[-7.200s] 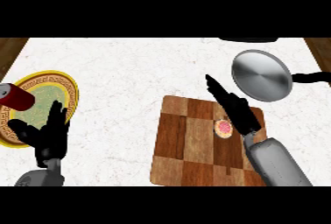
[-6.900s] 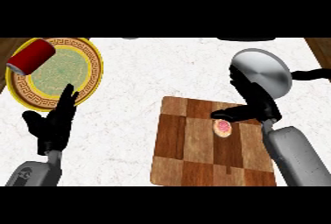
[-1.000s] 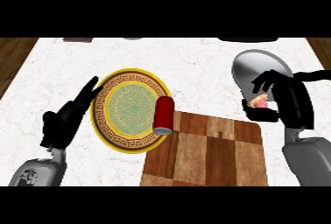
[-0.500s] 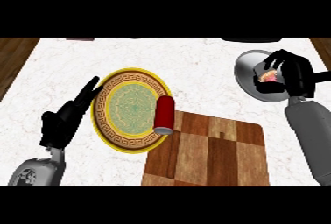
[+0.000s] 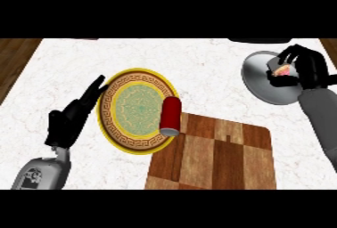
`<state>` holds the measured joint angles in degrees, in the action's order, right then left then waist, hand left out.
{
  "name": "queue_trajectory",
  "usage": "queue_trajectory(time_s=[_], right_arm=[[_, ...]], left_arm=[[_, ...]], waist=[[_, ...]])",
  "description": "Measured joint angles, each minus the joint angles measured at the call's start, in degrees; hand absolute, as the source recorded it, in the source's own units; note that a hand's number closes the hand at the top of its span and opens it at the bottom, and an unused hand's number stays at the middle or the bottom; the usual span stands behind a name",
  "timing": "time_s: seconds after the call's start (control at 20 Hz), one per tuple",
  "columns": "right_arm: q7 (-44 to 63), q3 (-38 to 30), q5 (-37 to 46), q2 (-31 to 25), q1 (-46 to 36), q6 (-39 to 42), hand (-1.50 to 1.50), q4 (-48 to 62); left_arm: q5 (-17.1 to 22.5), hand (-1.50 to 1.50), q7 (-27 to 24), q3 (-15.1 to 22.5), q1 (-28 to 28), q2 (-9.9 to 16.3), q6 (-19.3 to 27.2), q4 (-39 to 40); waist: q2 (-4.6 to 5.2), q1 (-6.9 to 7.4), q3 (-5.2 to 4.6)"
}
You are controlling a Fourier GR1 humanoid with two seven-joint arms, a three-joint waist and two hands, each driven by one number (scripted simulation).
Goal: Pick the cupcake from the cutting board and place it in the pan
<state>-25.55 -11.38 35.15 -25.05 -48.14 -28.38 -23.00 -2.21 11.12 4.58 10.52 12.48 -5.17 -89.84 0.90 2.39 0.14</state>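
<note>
Only the head view to go on here. The right hand (image 5: 304, 67) sits at about 2 o'clock, fingers curled around the cupcake (image 5: 284, 71), holding it right over the grey pan (image 5: 263, 82), so I'd say we're at the placing step. Next move probably calls for lowering it onto the pan's floor and opening the fingers. The cutting board (image 5: 217, 156) at 5 o'clock has nothing on it now. The left hand (image 5: 72, 118) rests at 9 o'clock with fingers straight, just beside the yellow-rimmed plate (image 5: 135, 109); a red can (image 5: 170, 115) lies on its side across the plate's edge and the board's corner. Hard to tell if the cupcake touches the pan, since the fingers hide most of it and cover the pan's right rim.
</note>
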Motion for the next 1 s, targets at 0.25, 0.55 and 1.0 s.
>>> queue_trajectory(time_s=[0.25,0.55,1.0], right_arm=[[4.6,-0.4,1.5,-2.4,-2.7,1.4,-1.50,8.7],[7.1,-1.2,1.3,-3.6,-5.5,7.3,-1.50,14.2],[-2.1,-12.0,-9.8,-3.8,-5.9,13.7,-1.50,13.2]], left_arm=[[-0.1,0.00,-0.3,0.3,1.7,-0.4,-0.6,0.9],[-0.4,0.00,-0.3,1.3,1.5,-1.2,-0.8,0.0],[-0.6,0.00,-0.1,1.2,1.6,-1.4,-0.5,-0.6]], waist=[[0.63,1.15,-0.01],[1.23,2.67,0.16],[1.50,2.52,0.40]])
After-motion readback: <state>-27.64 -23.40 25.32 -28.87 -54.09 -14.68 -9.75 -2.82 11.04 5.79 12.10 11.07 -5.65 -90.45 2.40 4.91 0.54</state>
